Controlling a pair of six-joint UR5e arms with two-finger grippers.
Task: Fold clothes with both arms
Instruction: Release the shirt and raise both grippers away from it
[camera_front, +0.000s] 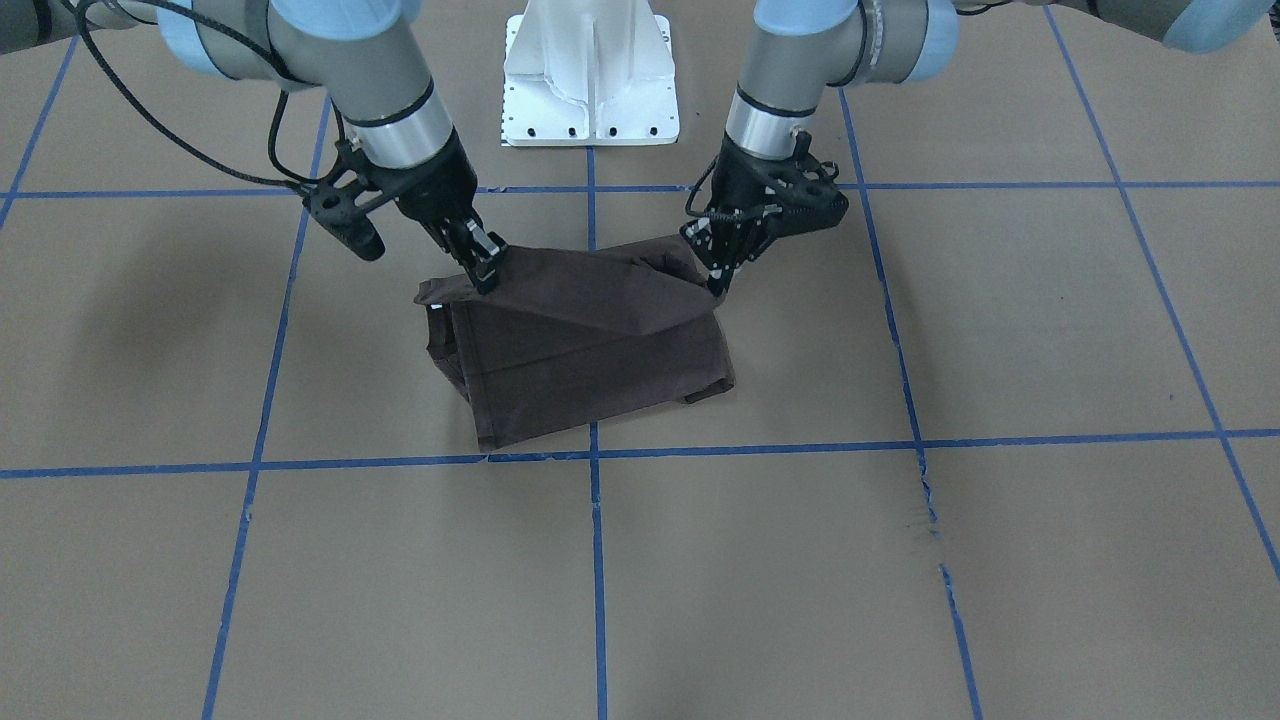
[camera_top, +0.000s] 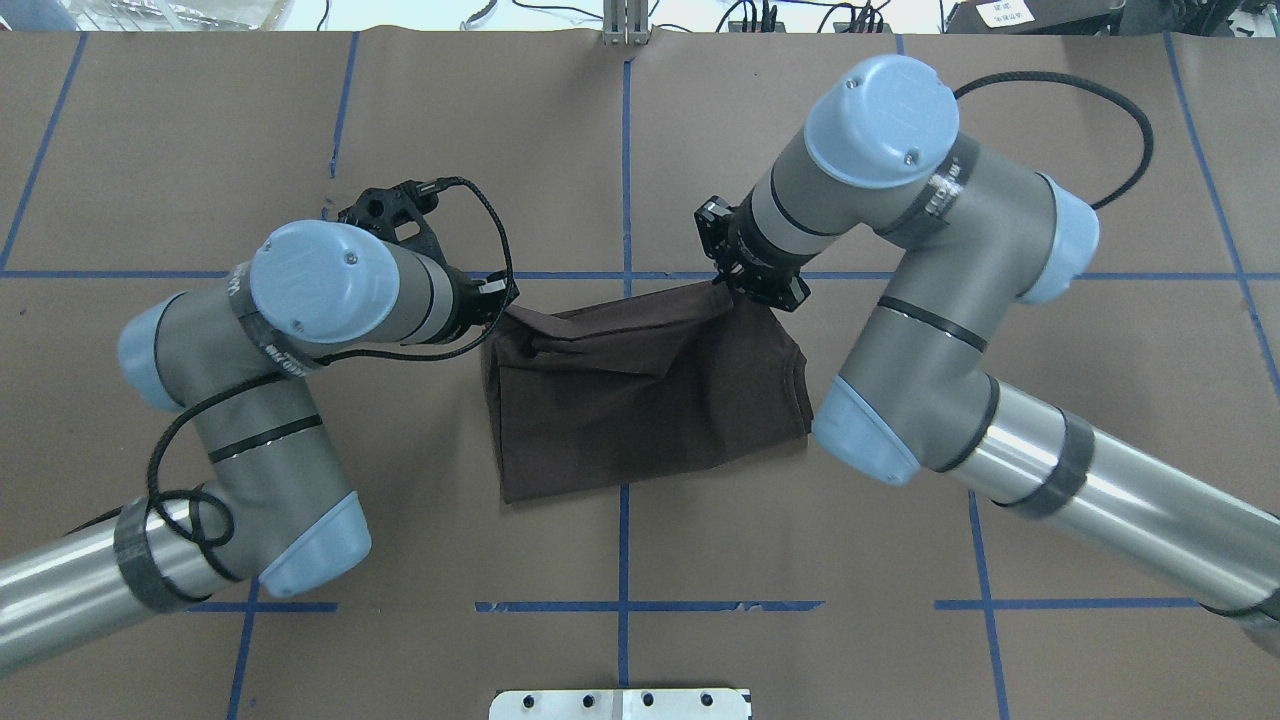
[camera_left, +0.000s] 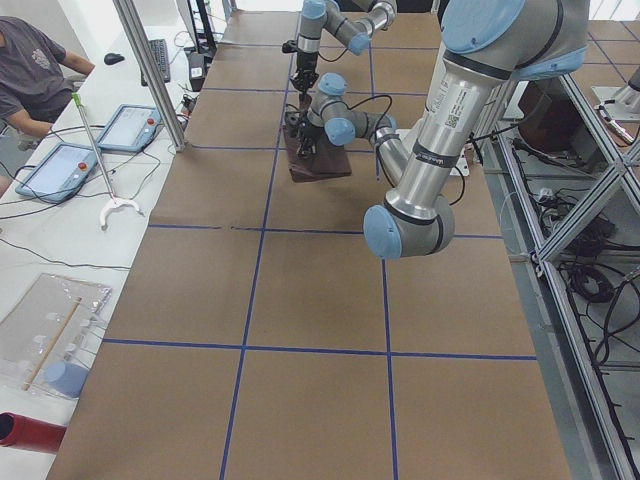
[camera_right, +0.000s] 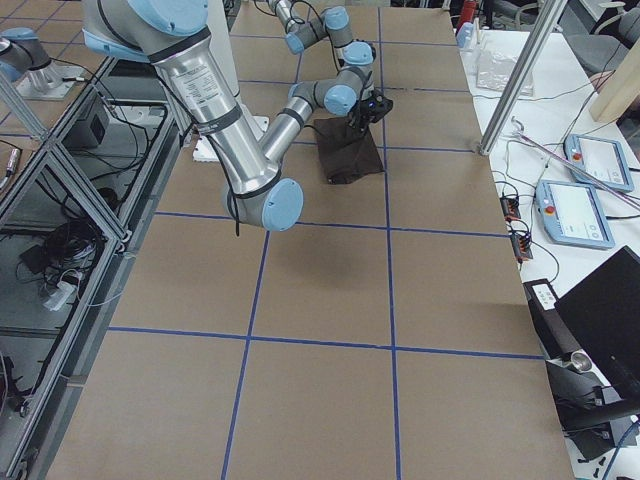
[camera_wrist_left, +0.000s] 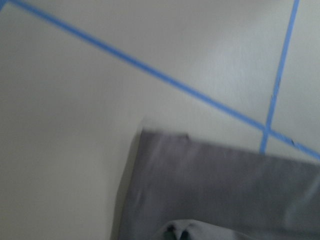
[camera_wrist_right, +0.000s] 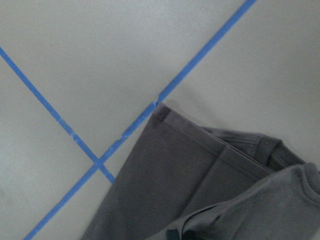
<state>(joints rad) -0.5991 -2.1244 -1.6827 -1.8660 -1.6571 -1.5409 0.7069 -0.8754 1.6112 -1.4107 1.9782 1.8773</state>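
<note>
The dark grey-brown T-shirt lies folded on the brown table, near the middle; it also shows in the overhead view. My left gripper is shut on one far corner of the shirt's top layer and holds it a little above the rest. My right gripper is shut on the other far corner, also raised. In the overhead view the left gripper and the right gripper are at the shirt's far edge. Both wrist views show shirt fabric below the camera, fingertips just showing at the bottom edge.
The white bolted pedestal stands at the robot's side of the table. Blue tape lines mark a grid on the brown paper. In the left side view an operator sits by tablets beyond the table's edge.
</note>
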